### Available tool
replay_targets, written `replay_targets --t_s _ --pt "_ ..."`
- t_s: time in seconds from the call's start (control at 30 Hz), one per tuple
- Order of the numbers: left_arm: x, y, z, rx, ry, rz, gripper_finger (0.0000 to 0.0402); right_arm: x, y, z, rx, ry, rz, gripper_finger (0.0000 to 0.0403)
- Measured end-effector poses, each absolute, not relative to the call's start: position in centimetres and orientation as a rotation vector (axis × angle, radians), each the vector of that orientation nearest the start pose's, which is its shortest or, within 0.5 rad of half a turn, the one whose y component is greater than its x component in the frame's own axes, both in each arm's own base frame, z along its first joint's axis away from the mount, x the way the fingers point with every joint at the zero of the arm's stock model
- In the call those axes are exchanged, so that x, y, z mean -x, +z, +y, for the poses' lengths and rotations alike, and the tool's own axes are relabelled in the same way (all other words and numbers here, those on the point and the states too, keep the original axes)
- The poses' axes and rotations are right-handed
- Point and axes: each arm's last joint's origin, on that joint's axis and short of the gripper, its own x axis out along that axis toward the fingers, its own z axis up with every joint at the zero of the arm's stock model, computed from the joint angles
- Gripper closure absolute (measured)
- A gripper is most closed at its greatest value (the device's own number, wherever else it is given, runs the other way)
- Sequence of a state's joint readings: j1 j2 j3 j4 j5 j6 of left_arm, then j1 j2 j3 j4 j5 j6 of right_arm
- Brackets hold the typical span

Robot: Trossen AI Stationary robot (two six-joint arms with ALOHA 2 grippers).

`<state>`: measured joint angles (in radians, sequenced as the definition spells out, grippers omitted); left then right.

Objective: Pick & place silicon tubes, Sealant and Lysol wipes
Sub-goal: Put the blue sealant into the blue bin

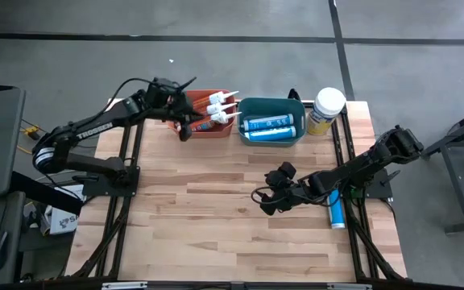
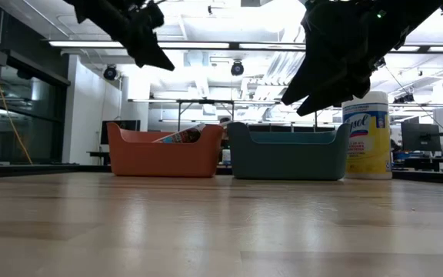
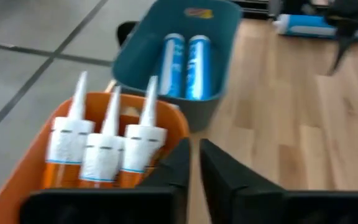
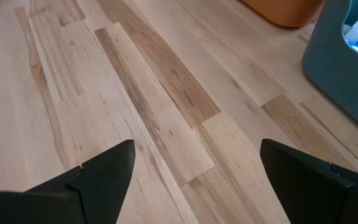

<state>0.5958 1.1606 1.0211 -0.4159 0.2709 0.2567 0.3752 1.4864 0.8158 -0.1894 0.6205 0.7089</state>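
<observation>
Three orange tubes with white nozzles (image 1: pixel 216 111) lie in the orange bin (image 1: pixel 200 129); they also show in the left wrist view (image 3: pixel 104 149). Two blue tubes (image 1: pixel 271 125) lie in the teal bin (image 1: pixel 300 135). The Lysol wipes canister (image 1: pixel 326 109) stands upright on the table right of the teal bin. One more blue tube (image 1: pixel 337 211) lies on the table at the right edge. My left gripper (image 1: pixel 185 129) is shut and empty above the orange bin's near edge. My right gripper (image 1: pixel 263 200) is open and empty above the bare table centre.
The two bins stand side by side at the table's far edge (image 2: pixel 168 158), (image 2: pixel 287 154), with the canister (image 2: pixel 368 135) beside them. Bare wood (image 4: pixel 166 93) lies under my right gripper. Black frame rails run along the table's left and right sides (image 1: pixel 127 161).
</observation>
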Motion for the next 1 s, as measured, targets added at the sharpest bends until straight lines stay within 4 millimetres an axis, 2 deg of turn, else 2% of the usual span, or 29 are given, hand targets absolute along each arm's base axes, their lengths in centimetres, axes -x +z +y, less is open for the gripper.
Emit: replay_targets --t_s 0.07,0.13,0.37,0.7,1.0 --pt "-20.7 32.0 12.3 -0.025 0.225 0.522 0.0393 -27.3 19.2 8.9 -0.259 -0.475 0.628 0.0061" --pt "-20.6 31.6 11.4 -0.025 0.2 0.506 0.0388 -27.3 19.2 8.9 -0.259 -0.474 0.629 0.0061" --pt "-20.7 28.3 7.9 -0.009 0.135 0.479 0.0399 -27.3 19.2 9.0 -0.275 -0.445 0.649 0.0061" --pt "-18.6 24.9 2.8 0.014 0.082 0.341 0.0401 -27.3 19.4 8.7 -0.319 -0.431 0.659 0.0061" --pt "-16.2 22.7 -0.4 0.016 0.088 0.248 0.0401 -26.5 21.7 7.1 -0.378 -0.443 0.611 0.0061"
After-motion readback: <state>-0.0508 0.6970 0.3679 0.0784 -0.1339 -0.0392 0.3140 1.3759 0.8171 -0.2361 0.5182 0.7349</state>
